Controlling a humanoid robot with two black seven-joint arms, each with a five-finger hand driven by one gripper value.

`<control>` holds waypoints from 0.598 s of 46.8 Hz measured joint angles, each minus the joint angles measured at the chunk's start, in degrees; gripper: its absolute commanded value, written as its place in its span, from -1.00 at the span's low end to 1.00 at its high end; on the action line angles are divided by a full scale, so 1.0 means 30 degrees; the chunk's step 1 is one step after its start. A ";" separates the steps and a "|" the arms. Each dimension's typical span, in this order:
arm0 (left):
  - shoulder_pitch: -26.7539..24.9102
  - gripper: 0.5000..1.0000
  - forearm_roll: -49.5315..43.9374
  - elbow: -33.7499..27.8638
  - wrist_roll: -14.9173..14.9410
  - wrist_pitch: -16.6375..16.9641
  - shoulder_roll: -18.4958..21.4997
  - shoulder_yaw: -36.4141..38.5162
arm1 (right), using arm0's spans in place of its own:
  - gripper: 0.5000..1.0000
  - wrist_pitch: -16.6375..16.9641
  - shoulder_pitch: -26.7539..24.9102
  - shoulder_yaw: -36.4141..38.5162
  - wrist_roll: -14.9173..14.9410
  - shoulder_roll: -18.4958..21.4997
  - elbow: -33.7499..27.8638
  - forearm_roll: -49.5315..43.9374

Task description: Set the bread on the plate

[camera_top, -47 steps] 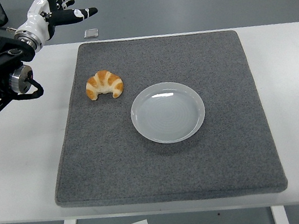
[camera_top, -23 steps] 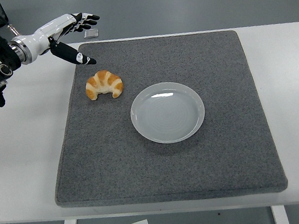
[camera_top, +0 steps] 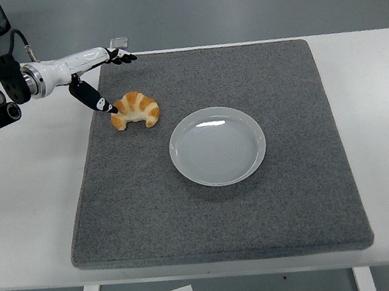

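The bread (camera_top: 135,110), a golden croissant, lies on the grey mat (camera_top: 221,216) in the upper left part of the frame, just up and left of the white plate (camera_top: 218,146) and not touching it. The plate sits near the middle of the mat with nothing on it.

From my remote seat I see the left hand (camera_top: 97,76) reaching in from the upper left, its white forearm stretched over the tabletop (camera_top: 18,205) toward the mat's far left corner. The hand is spread wide and has hold of nothing. Its fingers (camera_top: 122,57) extend flat out over the mat's top edge, beyond the bread, while the black thumb (camera_top: 94,99) angles downward, its tip right at the croissant's left end; I cannot tell for sure whether it is touching or just short. Nothing is closed around the bread.

A small pale square object (camera_top: 117,42) lies on the floor just beyond the table's far edge, close to the fingertips in the frame.
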 measured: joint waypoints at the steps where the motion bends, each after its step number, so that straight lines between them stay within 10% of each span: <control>1: 0.0000 0.83 0.0001 0.0029 0.0058 0.0059 -0.0098 0.0017 | 0.81 0.0000 -0.0002 0.0000 0.0000 0.0000 0.0000 0.0000; 28: 0.1126 0.73 -0.0146 0.2311 0.0994 0.0239 -0.2164 0.0318 | 0.81 -0.0007 -0.0004 0.0000 0.0000 0.0000 0.0000 0.0000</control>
